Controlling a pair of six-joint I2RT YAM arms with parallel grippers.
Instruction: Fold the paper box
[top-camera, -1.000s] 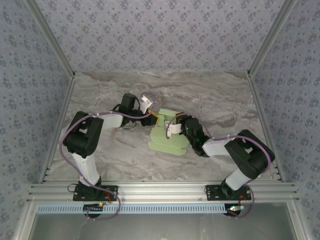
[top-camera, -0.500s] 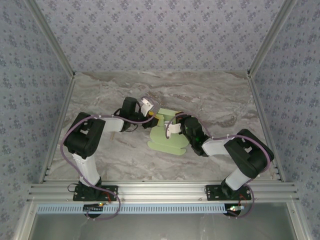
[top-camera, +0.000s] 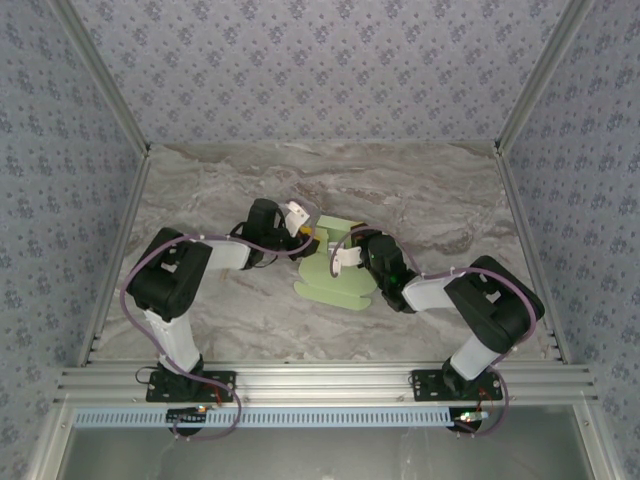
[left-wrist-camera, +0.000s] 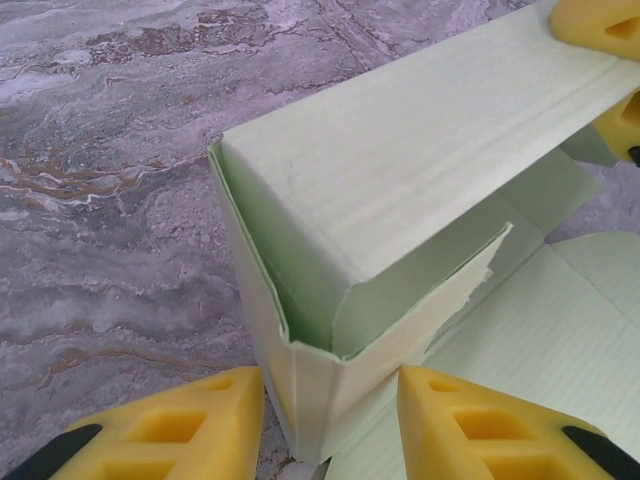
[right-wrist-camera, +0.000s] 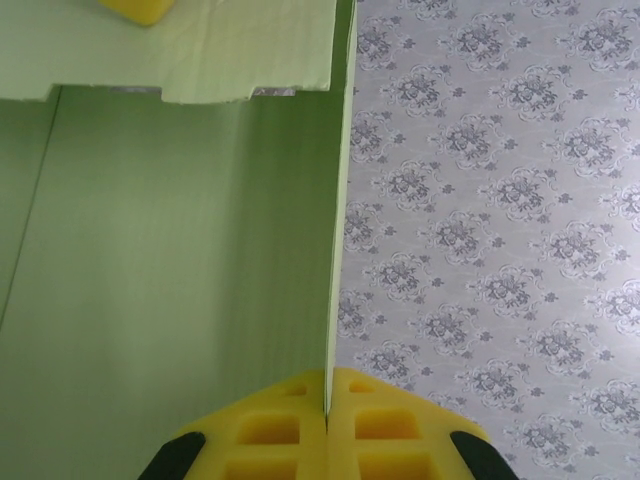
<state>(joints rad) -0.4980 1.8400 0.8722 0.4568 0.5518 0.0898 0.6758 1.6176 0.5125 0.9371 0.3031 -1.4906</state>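
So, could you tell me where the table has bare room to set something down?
Bare: the far strip of table between the paper box and the back wall, and the near strip between the box and the arm bases. Crowded: mid-table, where left fingers and right fingers are at the box.

**Black-and-white arms, yellow fingertips**

The left arm (top-camera: 170, 290) and right arm (top-camera: 480, 315) pair glossy black joint housings with white links, each trailed by a mauve cable (top-camera: 128, 275). Nearest the paper box (top-camera: 335, 285) are yellow fingers (left-wrist-camera: 160, 430) with rectangular cut-outs. Farthest from it are black bolted bases (top-camera: 185, 382).
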